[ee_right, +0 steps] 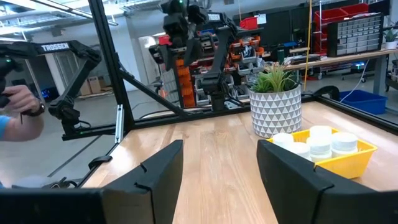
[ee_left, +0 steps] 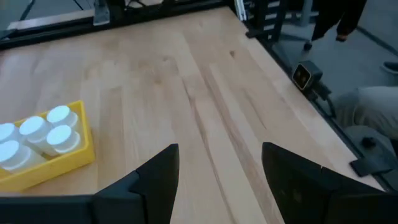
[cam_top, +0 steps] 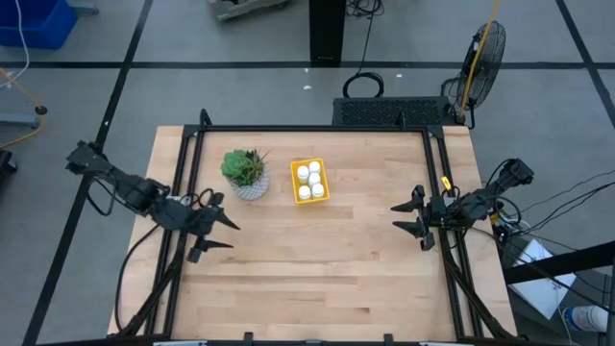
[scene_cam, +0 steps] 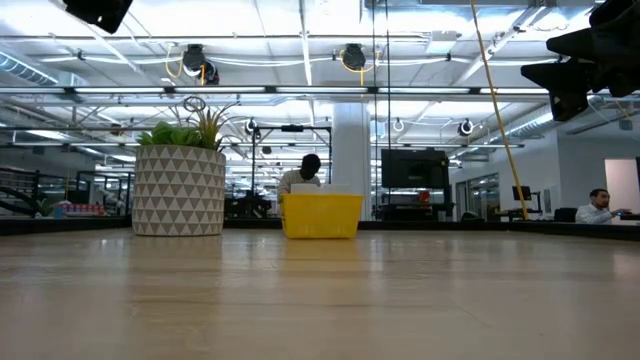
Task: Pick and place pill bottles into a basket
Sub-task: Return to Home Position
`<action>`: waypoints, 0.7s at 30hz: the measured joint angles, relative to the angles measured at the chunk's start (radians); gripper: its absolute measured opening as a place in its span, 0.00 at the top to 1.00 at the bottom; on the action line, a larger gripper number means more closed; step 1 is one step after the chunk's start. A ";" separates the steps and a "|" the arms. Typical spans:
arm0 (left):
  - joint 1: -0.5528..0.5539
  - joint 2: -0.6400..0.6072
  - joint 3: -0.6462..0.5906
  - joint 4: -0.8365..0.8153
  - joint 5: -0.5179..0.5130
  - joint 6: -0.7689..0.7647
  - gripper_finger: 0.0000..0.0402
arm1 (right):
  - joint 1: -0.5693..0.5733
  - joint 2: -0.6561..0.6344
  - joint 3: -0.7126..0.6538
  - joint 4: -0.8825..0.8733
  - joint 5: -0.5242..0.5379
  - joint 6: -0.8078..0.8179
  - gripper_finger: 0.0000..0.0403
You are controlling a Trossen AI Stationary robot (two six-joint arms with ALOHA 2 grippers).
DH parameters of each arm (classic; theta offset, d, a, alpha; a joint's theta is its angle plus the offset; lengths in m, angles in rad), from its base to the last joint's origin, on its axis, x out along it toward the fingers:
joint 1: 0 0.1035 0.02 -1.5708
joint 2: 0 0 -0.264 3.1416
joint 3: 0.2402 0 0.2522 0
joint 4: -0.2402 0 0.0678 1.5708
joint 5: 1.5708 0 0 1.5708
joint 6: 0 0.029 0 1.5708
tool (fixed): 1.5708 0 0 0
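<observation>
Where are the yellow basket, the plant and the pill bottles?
yellow basket [scene_cam: 322, 218]: low view, its near wall.
plant [cam_top: 244, 166]: high view, its green leaves.
pill bottles [ee_left: 60, 137]: left wrist view, one bottle's white cap.

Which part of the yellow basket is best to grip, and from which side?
Probably a short end wall of the basket, pinched from straight above: walls are low, the pill bottles fill the inside, and the plant stands beside one long wall.

floor grey, dark lines | fan beyond table | ceiling brightly lit | white column
</observation>
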 joint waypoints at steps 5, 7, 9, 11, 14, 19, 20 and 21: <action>0.000 -0.100 -0.093 0.075 -0.003 0.003 0.42 | 0.000 0.000 0.000 0.000 0.000 0.000 0.51; 0.000 -0.149 -0.163 0.144 -0.003 0.010 0.42 | 0.000 0.000 0.000 0.000 0.000 0.000 0.51; 0.000 -0.194 -0.237 0.192 -0.003 0.010 0.42 | 0.000 0.000 0.000 0.000 0.000 0.000 0.51; 0.000 -0.231 -0.297 0.226 -0.001 -0.001 0.42 | 0.000 0.000 0.000 0.000 0.000 0.000 0.51; 0.000 -0.273 -0.372 0.285 0.023 -0.009 0.42 | 0.000 0.000 0.000 0.000 0.000 0.000 0.51; 0.000 -0.322 -0.476 0.406 0.024 0.011 0.42 | 0.000 0.000 0.000 0.000 0.000 0.000 0.51; 0.000 -0.329 -0.490 0.423 0.024 0.013 0.42 | 0.000 0.000 0.000 0.000 0.000 0.000 0.51; 0.000 -0.335 -0.504 0.439 0.024 0.014 0.42 | 0.000 0.000 0.000 0.000 0.000 0.000 0.51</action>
